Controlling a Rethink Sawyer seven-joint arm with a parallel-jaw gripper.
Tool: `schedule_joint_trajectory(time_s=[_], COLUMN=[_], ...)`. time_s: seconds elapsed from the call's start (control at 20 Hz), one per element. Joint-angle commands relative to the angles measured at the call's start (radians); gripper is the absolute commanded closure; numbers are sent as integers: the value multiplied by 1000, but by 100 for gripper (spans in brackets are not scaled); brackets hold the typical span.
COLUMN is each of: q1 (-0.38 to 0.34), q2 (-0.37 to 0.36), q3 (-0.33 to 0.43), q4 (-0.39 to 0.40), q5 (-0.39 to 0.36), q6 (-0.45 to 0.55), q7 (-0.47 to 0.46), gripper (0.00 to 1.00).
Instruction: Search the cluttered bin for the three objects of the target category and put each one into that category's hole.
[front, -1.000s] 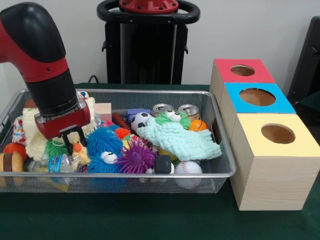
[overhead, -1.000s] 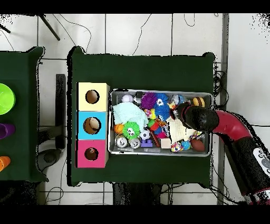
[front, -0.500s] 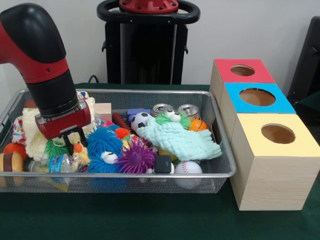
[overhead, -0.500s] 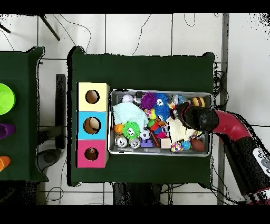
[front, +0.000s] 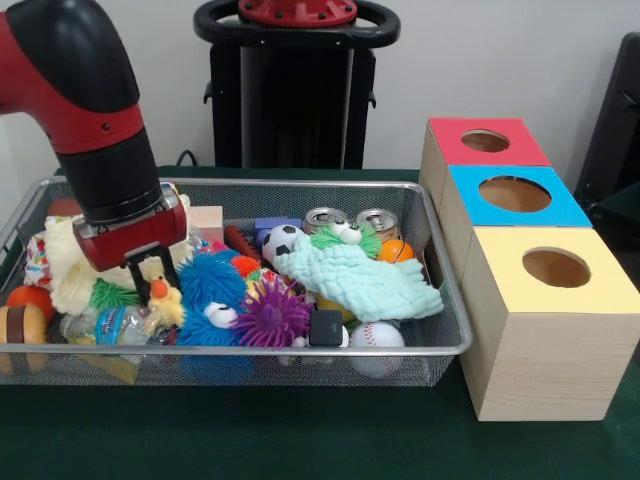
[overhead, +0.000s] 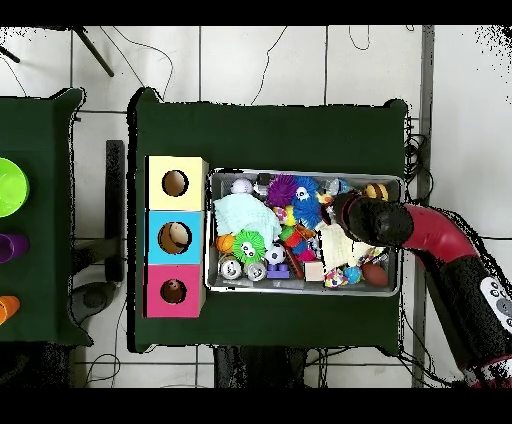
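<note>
Arm: the red and black arm (front: 95, 130) comes down at a slant into the left end of the silver wire-mesh bin (front: 300, 350), wrist tilted toward the bin's middle; in the overhead view it reaches in over the bin's right end.
Pincer: the pincer (front: 150, 268) hangs just above a small yellow duck toy with an orange beak (front: 158, 297); its black fingers stand a little apart on either side of the duck's head, but whether they actually grip it I cannot tell.
Under the pincer: a green spiky ball (front: 108, 296), a small plastic water bottle (front: 110, 325) and a cream knitted cloth (front: 65, 265) crowd the duck.
Beside it: a blue fuzzy ball with eyes (front: 208, 300) and a purple spiky ball (front: 272, 315) lie just to the right.
Right part of bin: a mint green knitted cloth (front: 360, 280) drapes over other toys; a soccer ball (front: 282, 240), two tin cans (front: 350, 220) and a white baseball (front: 377, 335) lie around it.
Holes: three wooden boxes stand in a row on the dark green worktop (front: 300, 440) beside the bin, with red top (front: 485, 142), blue top (front: 515, 195) and yellow top (front: 555, 268), each with a round hole.
</note>
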Motion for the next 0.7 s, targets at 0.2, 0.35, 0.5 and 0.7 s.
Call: schedule_joint_trajectory(time_s=[0.2, 0.35, 0.5, 0.7], q1=[99, 112, 126, 136], q2=[-86, -89, -103, -131], q3=[34, 30, 22, 13], q4=[57, 50, 50, 58], q5=[41, 49, 59, 78], q6=[106, 114, 120, 136], q7=[-7, 1, 12, 16], gripper=[100, 100, 100, 100])
